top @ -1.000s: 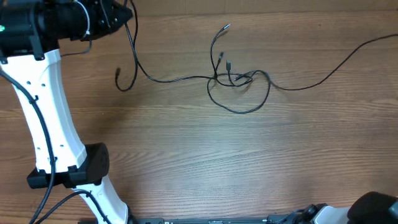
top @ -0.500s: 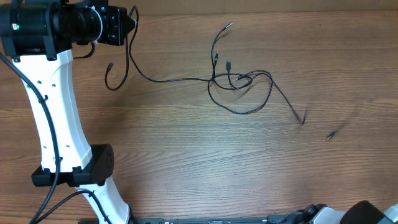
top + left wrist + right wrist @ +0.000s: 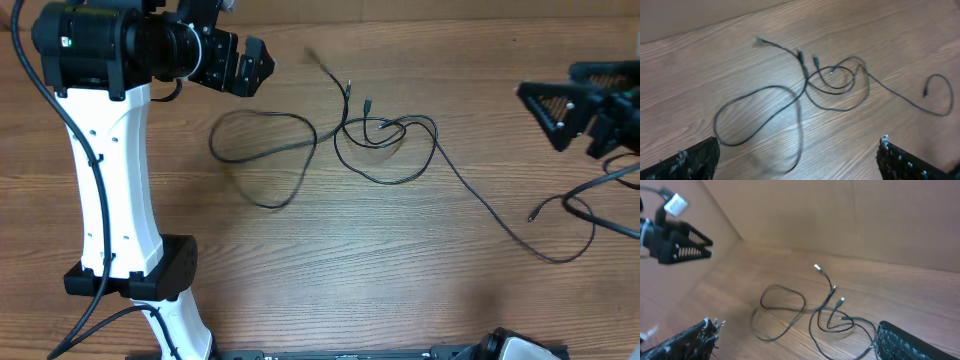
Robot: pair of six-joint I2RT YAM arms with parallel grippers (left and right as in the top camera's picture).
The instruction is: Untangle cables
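The thin black cables lie loose on the wooden table. Their knot (image 3: 385, 132) sits at the centre. One wide loop (image 3: 262, 152) spreads to its left, and a long tail (image 3: 490, 212) runs right to a plug (image 3: 533, 215). My left gripper (image 3: 250, 55) hovers open above the table's far left, apart from the cables. In the left wrist view, the loop (image 3: 760, 117) and knot (image 3: 837, 80) lie ahead of the empty left gripper (image 3: 800, 165). At the right edge, my right gripper (image 3: 560, 95) is open and empty. In the right wrist view, the knot (image 3: 837, 320) lies beyond the right gripper (image 3: 800, 345).
The left arm's white column and black base (image 3: 140, 280) stand at the table's left front. A plain brown wall (image 3: 840, 215) closes the back. Thicker black cabling (image 3: 620, 225) from the right arm trails at the right edge.
Both grippers have opened and let go of the cable ends. The left end fell into a loop beside the knot and the right tail dropped onto the table. The right gripper has come into view.
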